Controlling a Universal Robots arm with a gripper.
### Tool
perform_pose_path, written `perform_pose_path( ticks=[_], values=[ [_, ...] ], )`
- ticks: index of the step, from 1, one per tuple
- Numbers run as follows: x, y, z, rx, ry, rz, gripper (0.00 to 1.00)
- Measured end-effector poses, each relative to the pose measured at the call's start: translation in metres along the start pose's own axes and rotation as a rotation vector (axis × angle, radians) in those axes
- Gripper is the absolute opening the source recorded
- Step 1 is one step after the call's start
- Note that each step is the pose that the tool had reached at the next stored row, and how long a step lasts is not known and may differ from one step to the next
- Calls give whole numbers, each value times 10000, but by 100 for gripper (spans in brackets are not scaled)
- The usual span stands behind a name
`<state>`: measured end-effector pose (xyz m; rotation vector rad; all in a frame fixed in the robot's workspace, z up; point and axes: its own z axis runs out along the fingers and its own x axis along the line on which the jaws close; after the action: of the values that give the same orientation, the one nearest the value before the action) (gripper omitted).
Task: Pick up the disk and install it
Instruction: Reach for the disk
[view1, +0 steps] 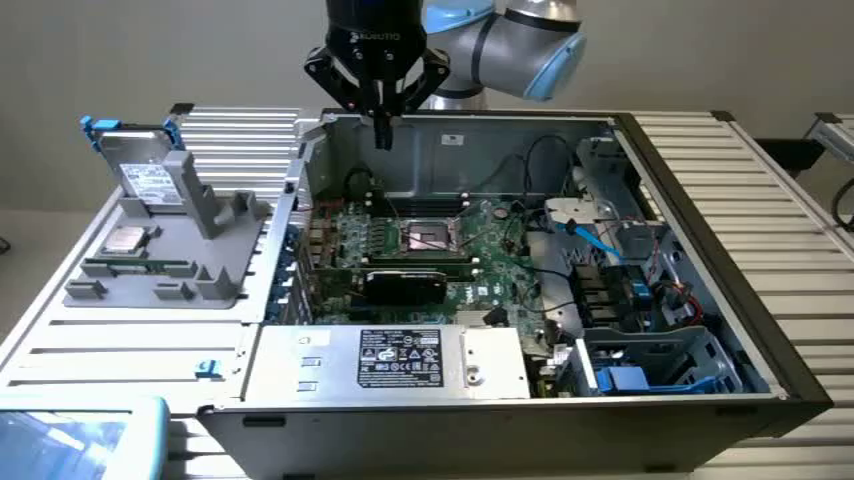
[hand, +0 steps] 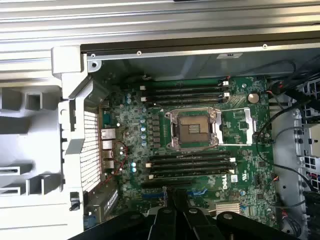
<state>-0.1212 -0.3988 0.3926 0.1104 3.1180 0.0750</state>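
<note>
Disk (view1: 150, 178) and gripper (view1: 383, 135) are well apart. The disk sits outside the open computer case (view1: 467, 430), beyond the case's side wall on the exterior view's left. It is propped on end in a grey holder (view1: 200, 270), with its white label facing outward and its blue bracket showing at the upper corners. Its long axis rises steeply rather than lying flat, leaning back a little. The gripper hangs over the case's rear wall with its jaws pressed together and nothing between them. In the wrist view it (hand: 174, 196) looks down into the case at the motherboard (hand: 200, 150) and the bare processor socket (hand: 194, 129), not at the holder. From the jaws, the disk lies sideways across the case's wall toward the holder and lower down. Judging from this, no part of the pick-up has been done.
</note>
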Motion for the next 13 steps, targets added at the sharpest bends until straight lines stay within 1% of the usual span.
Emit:
perform_pose_path(
  ticks=[13],
  values=[
    [1, 0, 0, 0, 0, -1, 11]
  ],
)
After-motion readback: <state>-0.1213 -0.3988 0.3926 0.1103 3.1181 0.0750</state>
